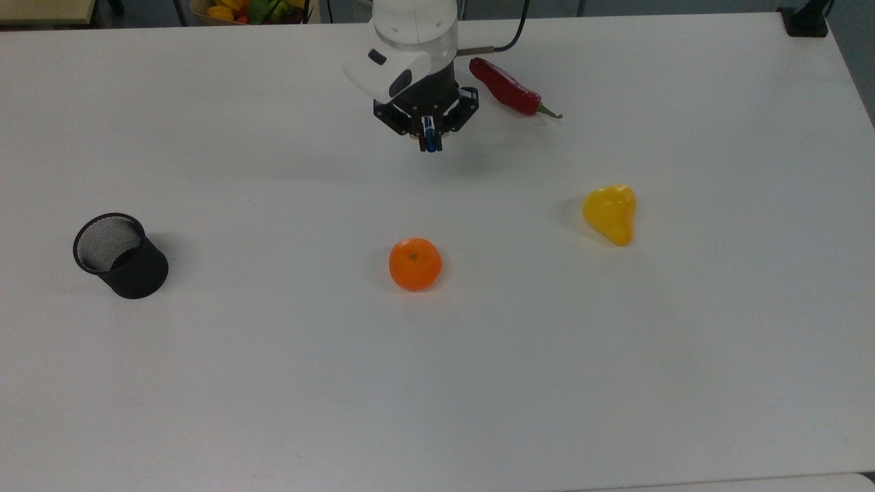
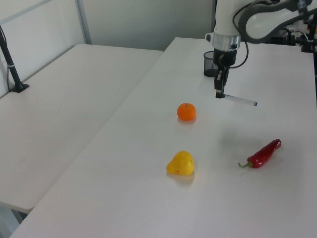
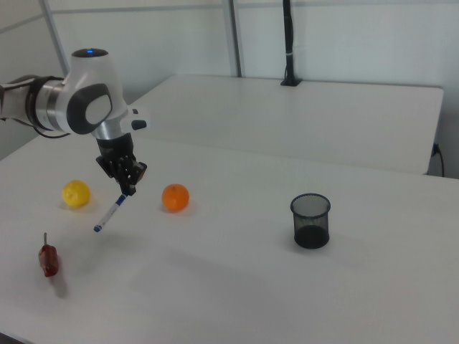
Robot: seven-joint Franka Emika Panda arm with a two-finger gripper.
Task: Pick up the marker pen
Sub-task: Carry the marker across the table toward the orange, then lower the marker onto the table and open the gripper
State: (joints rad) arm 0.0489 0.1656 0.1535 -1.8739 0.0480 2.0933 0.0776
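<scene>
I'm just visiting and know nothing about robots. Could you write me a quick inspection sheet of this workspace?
Surface: white table, no marks seen.
Job's things: marker held in the air by one end, tilted.
Clutter: chilli, orange, yellow fruit, mesh cup, each standing apart.
Grippers: gripper shut on the marker.
Cables: cable at the arm.
Surroundings: second table, post, bowl of fruit.
</scene>
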